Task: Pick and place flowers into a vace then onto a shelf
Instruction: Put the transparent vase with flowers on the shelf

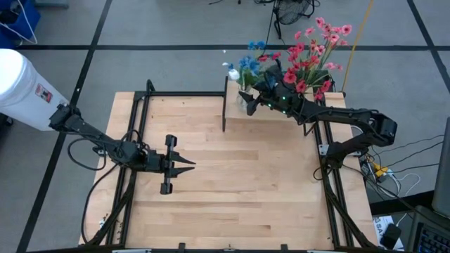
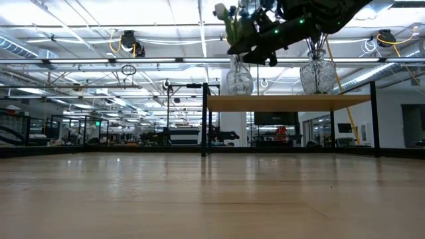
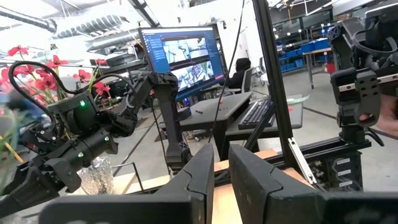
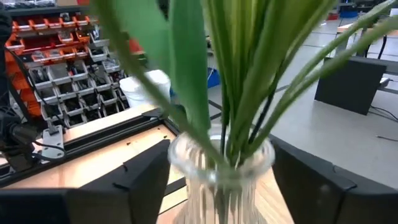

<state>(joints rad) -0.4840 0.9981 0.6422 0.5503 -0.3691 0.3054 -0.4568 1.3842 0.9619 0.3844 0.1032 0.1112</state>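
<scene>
Now right gripper (image 1: 246,100) fingers spread around vase (image 2: 240,78) at shelf (image 2: 285,103) edge; left gripper (image 1: 184,166) slightly open mid-table.

Bright overhead strip lights — close green stalks (image 4: 249,68) blurred

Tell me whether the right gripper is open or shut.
Open: the right gripper has its fingers standing apart on either side of the glass vase, not pressing it.

The blooms of the flowers (image 4: 249,68) are running off the right wrist view's top edge; the vase (image 4: 221,180) is getting cut at the bottom; the right arm is hiding the shelf's (image 1: 281,121) vases from above.
</scene>
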